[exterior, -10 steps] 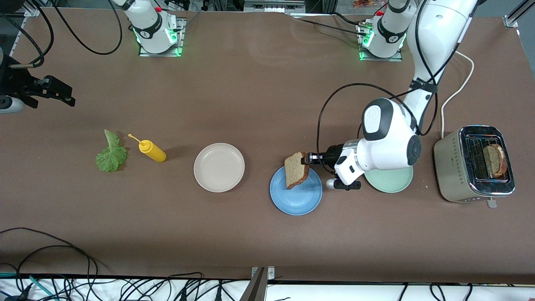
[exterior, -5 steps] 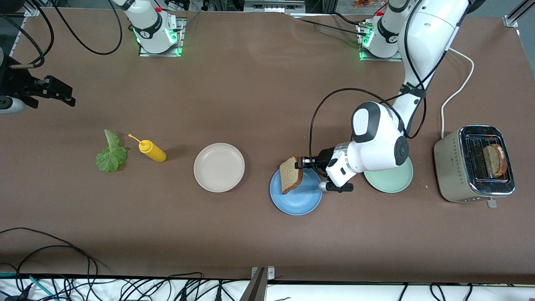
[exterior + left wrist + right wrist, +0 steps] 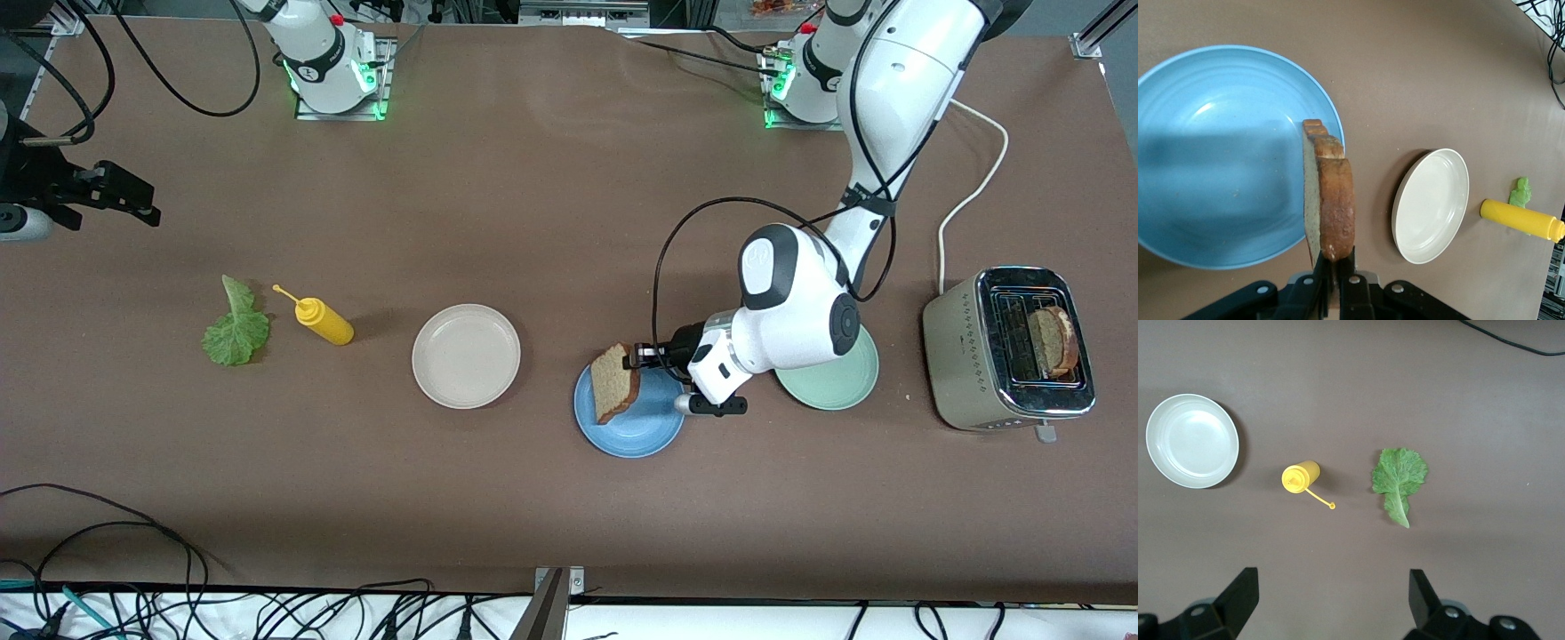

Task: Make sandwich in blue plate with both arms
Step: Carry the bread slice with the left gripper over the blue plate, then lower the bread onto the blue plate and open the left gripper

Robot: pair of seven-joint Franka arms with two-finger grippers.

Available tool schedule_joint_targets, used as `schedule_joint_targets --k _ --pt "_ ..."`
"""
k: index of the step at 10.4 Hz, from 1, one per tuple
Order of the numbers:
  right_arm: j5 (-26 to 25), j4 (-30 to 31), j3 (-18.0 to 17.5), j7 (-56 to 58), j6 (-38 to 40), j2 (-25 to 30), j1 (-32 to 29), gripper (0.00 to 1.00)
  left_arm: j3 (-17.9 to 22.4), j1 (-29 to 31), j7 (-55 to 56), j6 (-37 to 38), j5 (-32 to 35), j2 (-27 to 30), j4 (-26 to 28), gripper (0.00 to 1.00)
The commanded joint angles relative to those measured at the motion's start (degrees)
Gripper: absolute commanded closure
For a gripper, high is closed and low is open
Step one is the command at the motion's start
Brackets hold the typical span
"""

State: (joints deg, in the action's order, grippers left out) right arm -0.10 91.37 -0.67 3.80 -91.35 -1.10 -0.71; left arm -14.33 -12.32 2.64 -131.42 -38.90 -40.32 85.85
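Note:
My left gripper point(image 3: 633, 357) is shut on one edge of a brown bread slice point(image 3: 615, 382) and holds it upright over the blue plate point(image 3: 645, 427), over the plate's part toward the right arm's end. In the left wrist view the jaws point(image 3: 1336, 257) pinch the slice point(image 3: 1335, 200) beside the plate's rim point(image 3: 1205, 153). A second slice point(image 3: 1053, 342) stands in the toaster. The green lettuce leaf point(image 3: 236, 329) lies on the table toward the right arm's end, also in the right wrist view point(image 3: 1399, 477). My right gripper point(image 3: 1331, 581) waits open and empty, high over that end point(image 3: 142, 206).
A yellow squeeze bottle point(image 3: 324, 322) lies beside the lettuce. A beige-white plate point(image 3: 466, 356) sits between the bottle and the blue plate. A mint-green plate point(image 3: 836, 387) lies partly under the left arm. A silver toaster point(image 3: 969, 356) stands at the left arm's end.
My left gripper has carried the bread slice toward the right arm's end and lower, so it hangs more fully over the blue plate. The right arm has not moved.

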Motion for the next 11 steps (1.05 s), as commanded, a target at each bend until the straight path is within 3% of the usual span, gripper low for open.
schedule_joint_targets --k 1,10,11 --pt "1.07 -0.23 -0.03 0.77 0.65 0.13 -0.25 0.00 0.62 -1.30 -1.15 -1.30 -2.33 -1.96 -2.00 1.00" --pt "1.07 -0.32 0.06 0.77 0.65 0.13 -0.25 0.00 0.62 -0.42 -4.75 -1.30 -2.33 -3.63 -1.92 1.00" --pt "1.07 -0.32 0.06 0.68 0.65 0.13 -0.25 0.00 0.62 -0.25 -4.84 -1.30 -2.33 -3.72 -1.92 0.92"
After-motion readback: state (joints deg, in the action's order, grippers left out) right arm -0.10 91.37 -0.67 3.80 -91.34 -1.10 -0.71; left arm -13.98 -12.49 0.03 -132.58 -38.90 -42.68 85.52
